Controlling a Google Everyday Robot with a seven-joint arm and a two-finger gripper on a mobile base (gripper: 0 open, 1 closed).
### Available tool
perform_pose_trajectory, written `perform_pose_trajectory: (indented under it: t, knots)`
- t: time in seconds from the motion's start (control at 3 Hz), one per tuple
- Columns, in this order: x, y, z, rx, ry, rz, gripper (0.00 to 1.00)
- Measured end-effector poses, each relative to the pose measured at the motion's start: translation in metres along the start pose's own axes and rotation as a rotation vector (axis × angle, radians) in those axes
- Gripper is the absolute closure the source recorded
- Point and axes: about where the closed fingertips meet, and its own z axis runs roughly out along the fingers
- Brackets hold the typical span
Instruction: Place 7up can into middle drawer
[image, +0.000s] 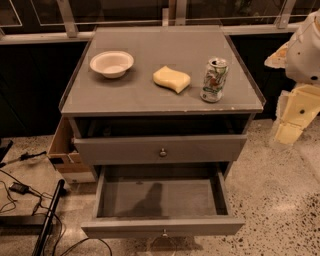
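The 7up can (214, 80) stands upright near the front right corner of the grey cabinet top (150, 55), with its silver top and white-and-green label showing. The middle drawer (160, 199) is pulled wide open below, its plain grey floor bare, with its small round knob (163, 232) at the front edge. My gripper (291, 122) hangs at the far right of the view, beside the cabinet's right side, above the level of the top. It is apart from the can and holds nothing.
A white bowl (112, 63) sits at the back left of the top and a yellow wavy sponge (172, 79) in the middle, left of the can. The upper knobbed drawer front (162, 150) stands slightly out. Cables (30, 200) and a cardboard box (65, 150) lie on the floor at the left.
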Motion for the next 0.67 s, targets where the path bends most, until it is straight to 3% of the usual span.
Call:
perform_pose_trajectory:
  t: [0.67]
  knots:
    - [-0.0001, -0.0033, -0.0008, 0.012, 0.0, 0.01, 0.0]
